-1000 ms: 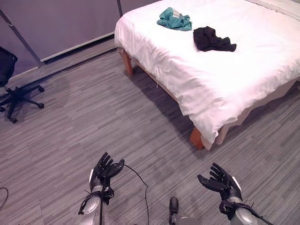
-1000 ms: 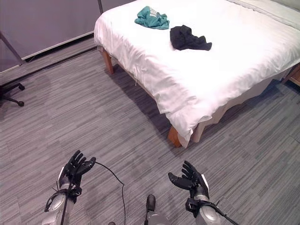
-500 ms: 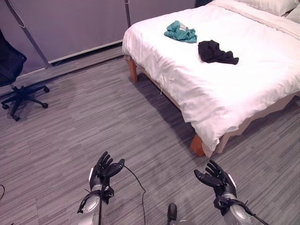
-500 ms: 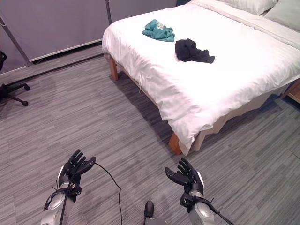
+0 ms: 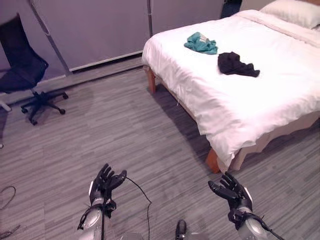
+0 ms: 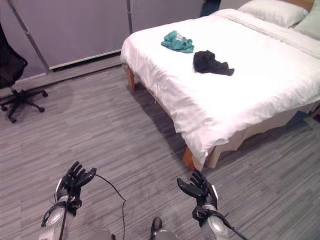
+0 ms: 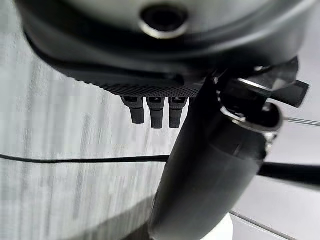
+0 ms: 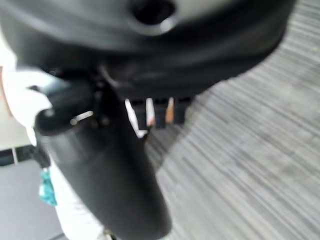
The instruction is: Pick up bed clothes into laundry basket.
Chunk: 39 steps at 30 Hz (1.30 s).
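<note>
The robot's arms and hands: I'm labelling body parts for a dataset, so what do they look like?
Both arms are silver-grey tubes ending in dark wrists. The left hand and right hand are black, each with slim segmented fingers and a thumb set to one side. A white patch shows at the outer edge of each hand. In the wrist views the thumbs appear as thick, smooth black cylinders.

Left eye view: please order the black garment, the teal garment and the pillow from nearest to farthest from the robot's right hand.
Measured from the right hand, which is low over the floor:
1. Black garment, mid-bed, ahead of the hand.
2. Teal garment, nearer the bed's far left edge.
3. Pillow, at the head of the bed, far right.
</note>
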Tool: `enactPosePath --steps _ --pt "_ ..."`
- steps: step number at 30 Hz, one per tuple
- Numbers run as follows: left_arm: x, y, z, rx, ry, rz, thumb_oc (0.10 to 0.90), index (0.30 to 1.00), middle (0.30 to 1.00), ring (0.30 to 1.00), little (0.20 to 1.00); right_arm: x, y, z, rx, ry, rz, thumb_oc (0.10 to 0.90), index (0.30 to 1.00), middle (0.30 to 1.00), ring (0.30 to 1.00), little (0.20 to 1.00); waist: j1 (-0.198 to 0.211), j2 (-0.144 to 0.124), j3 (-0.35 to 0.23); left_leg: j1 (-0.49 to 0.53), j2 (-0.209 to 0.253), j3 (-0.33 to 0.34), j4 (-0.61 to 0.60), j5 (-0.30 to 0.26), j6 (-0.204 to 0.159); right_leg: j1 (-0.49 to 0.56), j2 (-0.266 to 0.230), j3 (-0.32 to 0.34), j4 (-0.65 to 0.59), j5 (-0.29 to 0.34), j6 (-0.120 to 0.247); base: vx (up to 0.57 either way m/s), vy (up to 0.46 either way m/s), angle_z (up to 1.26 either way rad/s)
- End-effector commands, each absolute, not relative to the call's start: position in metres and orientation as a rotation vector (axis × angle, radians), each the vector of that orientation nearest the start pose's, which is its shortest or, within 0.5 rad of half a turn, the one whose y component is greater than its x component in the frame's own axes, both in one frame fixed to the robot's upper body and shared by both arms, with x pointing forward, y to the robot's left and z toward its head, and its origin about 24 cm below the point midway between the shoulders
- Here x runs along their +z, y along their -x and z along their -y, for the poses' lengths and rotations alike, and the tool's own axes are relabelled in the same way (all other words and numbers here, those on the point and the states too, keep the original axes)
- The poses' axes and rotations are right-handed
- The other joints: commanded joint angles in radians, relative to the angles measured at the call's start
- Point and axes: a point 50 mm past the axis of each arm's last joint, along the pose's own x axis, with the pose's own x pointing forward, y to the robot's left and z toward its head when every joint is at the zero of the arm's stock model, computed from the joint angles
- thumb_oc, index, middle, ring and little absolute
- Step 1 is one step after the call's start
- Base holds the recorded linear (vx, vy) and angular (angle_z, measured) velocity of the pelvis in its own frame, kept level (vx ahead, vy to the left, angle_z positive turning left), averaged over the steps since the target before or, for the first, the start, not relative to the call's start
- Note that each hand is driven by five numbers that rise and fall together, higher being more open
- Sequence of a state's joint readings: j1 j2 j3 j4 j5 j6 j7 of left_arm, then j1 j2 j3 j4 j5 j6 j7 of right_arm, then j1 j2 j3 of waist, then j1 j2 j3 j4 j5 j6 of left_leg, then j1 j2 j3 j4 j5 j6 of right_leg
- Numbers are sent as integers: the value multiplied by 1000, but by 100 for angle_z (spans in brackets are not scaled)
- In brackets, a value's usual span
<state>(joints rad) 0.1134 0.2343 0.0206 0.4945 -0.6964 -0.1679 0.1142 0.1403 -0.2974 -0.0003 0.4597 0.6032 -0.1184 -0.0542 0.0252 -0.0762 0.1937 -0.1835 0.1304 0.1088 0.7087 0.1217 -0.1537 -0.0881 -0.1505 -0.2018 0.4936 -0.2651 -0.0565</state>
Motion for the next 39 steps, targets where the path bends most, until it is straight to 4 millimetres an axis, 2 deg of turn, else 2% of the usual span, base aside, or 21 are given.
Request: enactPosePath --steps 1,3,8,16,19,22,24,25,26,27,28,30,31,32,33,34,35,36,37,38,39 --pt "-25 -223 -256 434 408 -141 800 900 900 900 900 -31 -199 267 -339 -237 -244 800 900 900 900 900 -21 31 9 -65 50 30 -136 109 10 218 29 -14 -391 189 73 289 58 42" --pt "-30 -219 -255 441 426 -161 800 900 900 900 900 -34 -197 267 -340 -236 -259 800 900 900 900 900 -14 40 8 -66 82 50 -228 129 6 239 32 -10 -383 172 81 269 71 -3" --pt "-46 -215 -239 457 501 -219 800 900 900 900 900 -46 -181 270 -371 -231 -318 800 900 900 900 900 -24 92 -13 28 192 175 -729 244 -39 304 28 -9 -348 95 137 332 174 -37" --pt "-43 -216 -239 426 486 -218 800 900 900 900 900 -57 -172 267 -372 -237 -382 800 900 900 900 900 -11 93 -86 11 213 274 -764 280 -45 424 -31 0 -377 76 191 426 192 -18" --pt "-41 -218 -242 415 451 -215 800 900 900 900 900 -61 -173 259 -374 -272 -388 800 900 900 900 900 3 66 -99 -33 165 255 -691 229 -8 421 -93 17 -358 164 217 344 240 -33" --pt "-35 -222 -244 390 407 -205 800 900 900 900 900 -64 -178 248 -356 -299 -396 800 900 900 900 900 12 26 -110 -47 63 278 -621 112 81 356 -182 50 -200 420 232 391 368 -3" --pt "-31 -224 -246 377 398 -191 800 900 900 900 900 -59 -189 241 -315 -295 -373 800 900 900 900 900 15 40 -102 4 -6 294 -642 60 136 268 -203 75 -23 546 218 428 509 33" --pt "-29 -225 -245 369 399 -182 800 900 900 900 900 -56 -193 239 -302 -285 -360 800 900 900 900 900 8 53 -92 34 -36 284 -658 36 160 228 -208 75 48 572 215 582 685 48" --pt "-28 -228 -245 351 367 -189 800 900 900 900 900 -52 -198 235 -279 -277 -338 800 900 900 900 900 -18 57 -69 111 -107 263 -695 -22 194 144 -229 70 189 580 237 566 647 38" --pt "-27 -230 -247 351 347 -193 800 900 900 900 900 -50 -200 234 -261 -268 -330 800 900 900 900 900 -35 79 -57 156 -108 272 -724 -25 210 79 -202 65 215 546 216 439 482 45" --pt "-27 -230 -247 351 347 -192 800 900 900 900 900 -50 -200 233 -261 -268 -330 800 900 900 900 900 -34 76 -55 158 -111 274 -726 -24 210 78 -206 68 220 542 217 316 262 35" --pt "-24 -234 -247 338 322 -182 800 900 900 900 900 -50 -198 233 -238 -250 -337 800 900 900 900 900 -72 95 -38 243 -134 246 -766 -49 215 -25 -154 55 229 453 201 493 226 25" --pt "-19 -239 -243 312 336 -159 800 900 900 900 900 -50 -194 237 -229 -218 -342 800 900 900 900 900 -107 104 -19 305 -153 205 -776 -82 209 -101 -119 38 150 403 188 476 156 8" --pt "-19 -239 -243 312 336 -159 800 900 900 900 900 -50 -194 237 -229 -218 -342 800 900 900 900 900 -109 104 -17 308 -153 203 -777 -82 209 -97 -120 36 150 402 188 675 92 38" --pt "-20 -241 -238 294 348 -160 800 900 900 900 900 -54 -187 244 -262 -206 -365 800 900 900 900 900 -155 97 -13 366 -174 168 -789 -123 197 -153 -56 73 -11 408 195 350 10 78" --pt "-20 -241 -238 294 348 -160 800 900 900 900 900 -54 -187 244 -262 -206 -365 800 900 900 900 900 -155 100 -13 365 -170 168 -789 -121 196 -150 -52 71 -20 414 194 521 2 97" --pt "-20 -242 -236 290 351 -161 800 900 900 900 900 -54 -185 247 -275 -210 -368 800 900 900 900 900 -174 94 -14 395 -181 154 -796 -140 187 -152 -28 87 -117 423 203 559 -15 115" --pt "-20 -246 -232 280 346 -156 800 900 900 900 900 -58 -179 250 -300 -224 -380 800 900 900 900 900 -208 73 -27 445 -207 136 -796 -181 164 -181 3 70 -331 463 232 760 -9 107" --pt "-17 -250 -231 268 326 -145 800 900 900 900 900 -57 -178 252 -298 -216 -377 800 900 900 900 900 -214 67 -37 476 -217 133 -796 -195 149 -195 9 -21 -417 486 246 606 -2 94" --pt "-17 -250 -231 267 326 -145 800 900 900 900 900 -57 -178 252 -298 -216 -377 800 900 900 900 900 -220 73 -36 478 -208 126 -796 -197 147 -182 14 -33 -431 491 246 513 14 81" --pt "-14 -252 -229 242 304 -137 800 900 900 900 900 -56 -177 257 -305 -191 -379 800 900 900 900 900 -211 76 -50 518 -208 126 -796 -207 123 -166 13 -193 -496 497 262 323 3 46"
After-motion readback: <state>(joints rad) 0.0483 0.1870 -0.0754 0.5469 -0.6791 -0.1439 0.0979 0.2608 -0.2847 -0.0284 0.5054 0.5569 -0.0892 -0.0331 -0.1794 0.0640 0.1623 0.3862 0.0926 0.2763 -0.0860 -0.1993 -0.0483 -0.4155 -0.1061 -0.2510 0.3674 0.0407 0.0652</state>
